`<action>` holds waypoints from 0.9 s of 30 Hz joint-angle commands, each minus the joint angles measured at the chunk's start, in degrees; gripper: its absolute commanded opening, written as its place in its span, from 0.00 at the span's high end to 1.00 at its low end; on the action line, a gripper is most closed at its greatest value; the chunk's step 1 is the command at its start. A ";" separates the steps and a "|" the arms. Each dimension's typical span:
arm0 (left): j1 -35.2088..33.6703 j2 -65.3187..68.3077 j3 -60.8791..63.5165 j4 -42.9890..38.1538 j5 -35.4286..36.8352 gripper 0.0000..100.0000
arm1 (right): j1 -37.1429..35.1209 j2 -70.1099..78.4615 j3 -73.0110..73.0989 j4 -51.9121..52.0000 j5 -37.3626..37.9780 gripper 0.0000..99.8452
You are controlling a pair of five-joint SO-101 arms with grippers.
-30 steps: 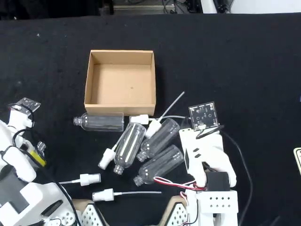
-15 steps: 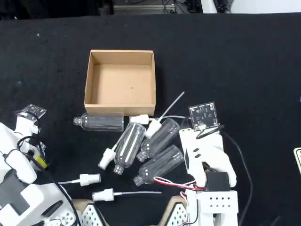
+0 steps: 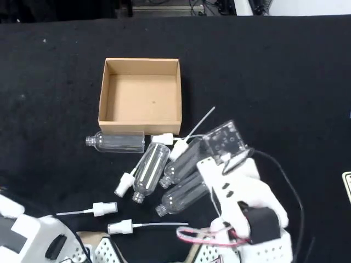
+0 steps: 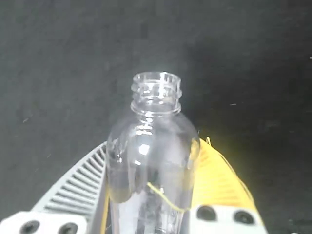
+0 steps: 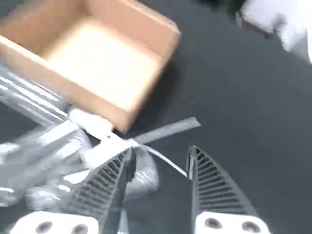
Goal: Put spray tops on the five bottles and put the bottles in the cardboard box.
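Right wrist view: a white plastic spray top lies just beyond the parted right jaws, while the left jaws clamp a clear plastic bottle.

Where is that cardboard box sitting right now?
In the high view the cardboard box sits open-topped on the black table, left of centre. A clear bottle lies just in front of its near wall, on the arms' side.

A black tabletop, with cables beyond its far edge.
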 commanded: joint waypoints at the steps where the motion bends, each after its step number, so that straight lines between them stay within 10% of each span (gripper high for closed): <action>1: -3.91 -0.44 -6.81 3.08 0.97 0.97 | -11.16 13.05 -11.74 2.73 0.79 0.84; 15: -13.93 22.42 -33.89 13.19 3.87 0.97 | -42.46 41.45 -19.65 -4.75 0.44 0.84; 27: -13.76 27.16 -40.57 13.19 4.22 0.97 | -52.66 65.36 -22.46 -16.62 -3.87 0.84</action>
